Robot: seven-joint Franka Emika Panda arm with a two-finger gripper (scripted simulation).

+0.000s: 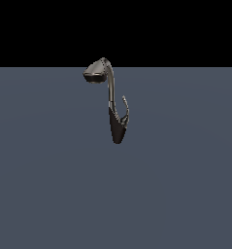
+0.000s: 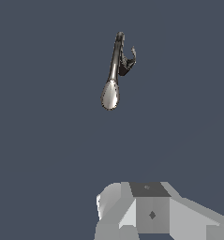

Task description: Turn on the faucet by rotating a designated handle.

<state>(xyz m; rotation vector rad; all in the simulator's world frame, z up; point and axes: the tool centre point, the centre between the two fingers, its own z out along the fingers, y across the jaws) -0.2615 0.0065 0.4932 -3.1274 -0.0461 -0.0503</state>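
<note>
Hand well apart from faucet, fingers hidden so can't tell if apart; handle beside neck, opposite spray head, roughly upright.

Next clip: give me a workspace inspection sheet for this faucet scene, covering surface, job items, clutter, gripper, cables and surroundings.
Surface: flat blue-grey floor, bare around the faucet.
Job's things: small metallic grey faucet with dark cone base, upright; thin curved silver handle at the exterior view's right of the neck, untouched.
Clutter: nothing seen.
Gripper: grey gripper body shows only in the wrist view, well apart from the faucet; fingers not shown.
Cables: nothing seen.
Surroundings: plain black backdrop.
</note>
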